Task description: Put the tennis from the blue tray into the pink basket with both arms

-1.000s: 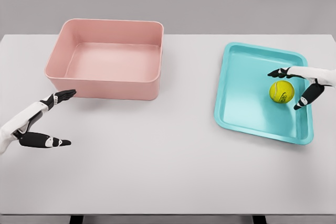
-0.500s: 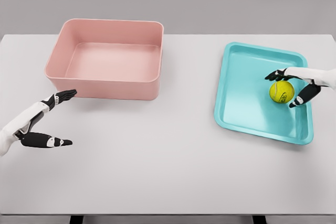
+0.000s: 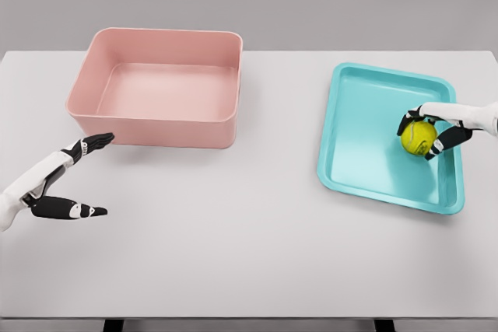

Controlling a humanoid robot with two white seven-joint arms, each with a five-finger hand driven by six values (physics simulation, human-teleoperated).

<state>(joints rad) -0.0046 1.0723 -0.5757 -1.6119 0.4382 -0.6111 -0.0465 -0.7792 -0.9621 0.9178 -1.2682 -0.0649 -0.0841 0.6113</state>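
A yellow tennis ball (image 3: pixel 418 137) lies in the right half of the blue tray (image 3: pixel 366 138). My right hand (image 3: pixel 424 131) comes in from the right edge and its dark fingers (image 3: pixel 407 120) are curled around the ball, with the thumb low on the ball's right side. The pink basket (image 3: pixel 159 87) stands at the back left with nothing inside. My left hand (image 3: pixel 92 175) hovers over the table just in front of the basket's left corner, fingers spread and holding nothing.
The white table (image 3: pixel 233 231) stretches between the basket and the tray. The tray sits slightly turned, near the table's right edge.
The right hand's fingers have closed from a wide spread onto the tennis ball. The left hand has stayed almost still.
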